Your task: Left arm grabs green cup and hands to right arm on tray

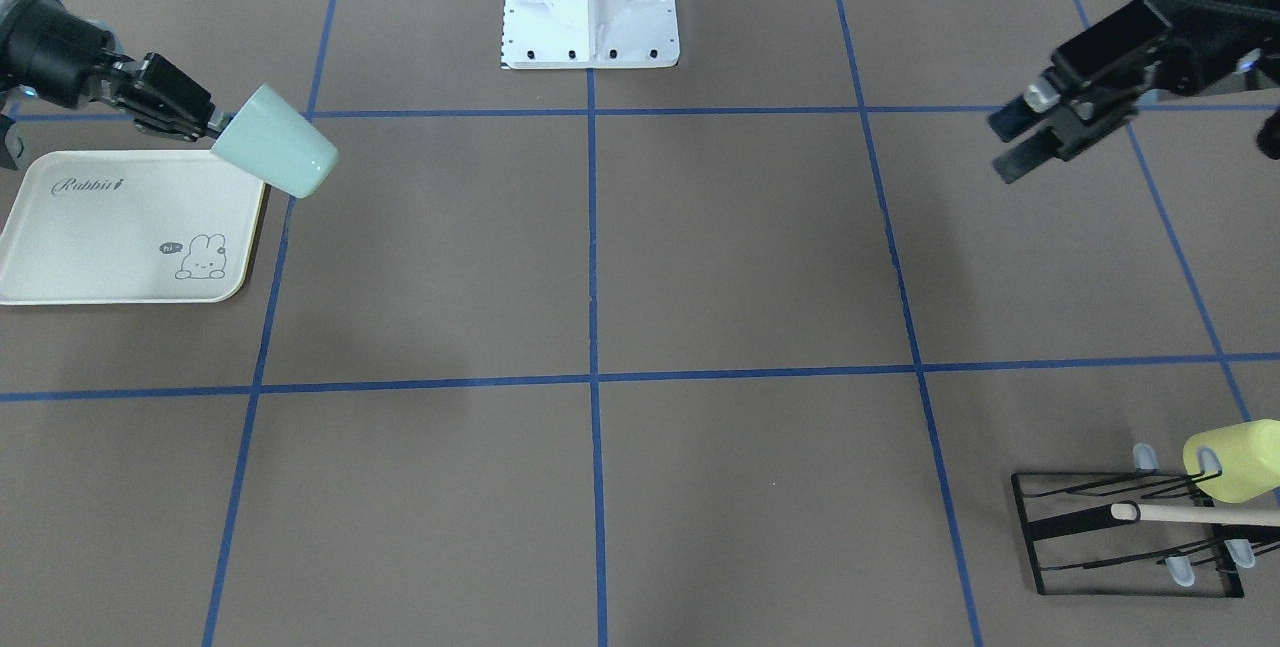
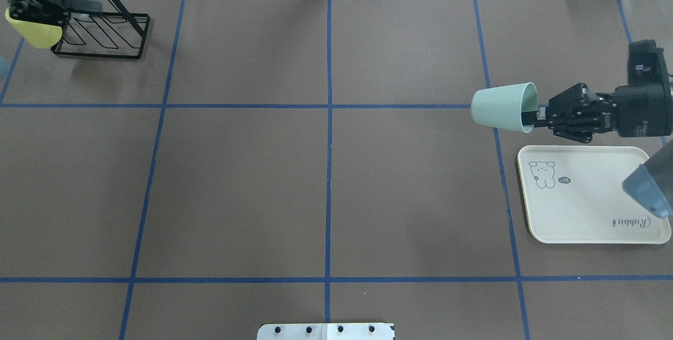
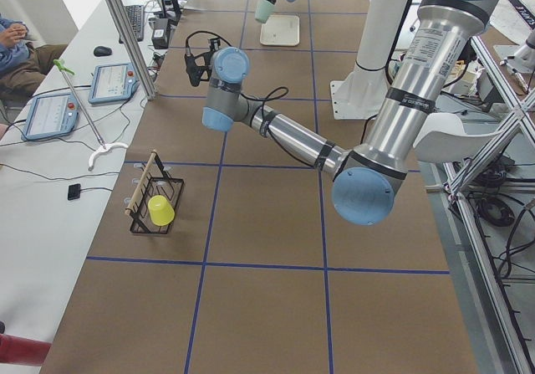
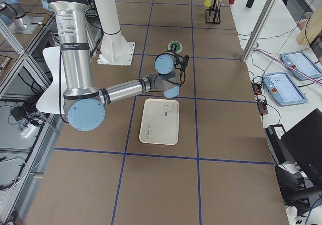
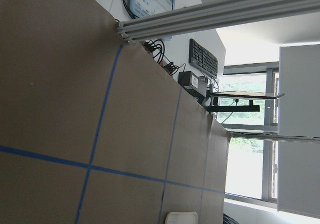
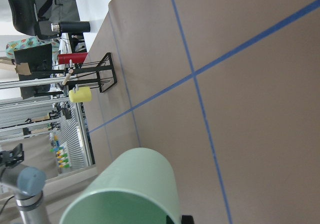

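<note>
My right gripper (image 2: pixel 536 115) is shut on the rim of the pale mint-green cup (image 2: pixel 503 106), with one finger inside it. The cup lies on its side in the air, its base toward the table's middle. It hangs just past the far inner corner of the cream tray (image 2: pixel 589 214), not over it. In the front view the cup (image 1: pixel 275 155) sits at the tray's (image 1: pixel 110 227) corner, held by the right gripper (image 1: pixel 215 122). The right wrist view shows the cup (image 6: pixel 130 189) close up. My left gripper (image 1: pixel 1012 140) is open and empty, high above the table's other end.
A black wire rack (image 1: pixel 1120 532) with a wooden bar stands at the left arm's end, with a yellow-green cup (image 1: pixel 1235 459) hung on it. The white robot base (image 1: pixel 590 7) is at the table's near edge. Blue tape lines grid the brown table.
</note>
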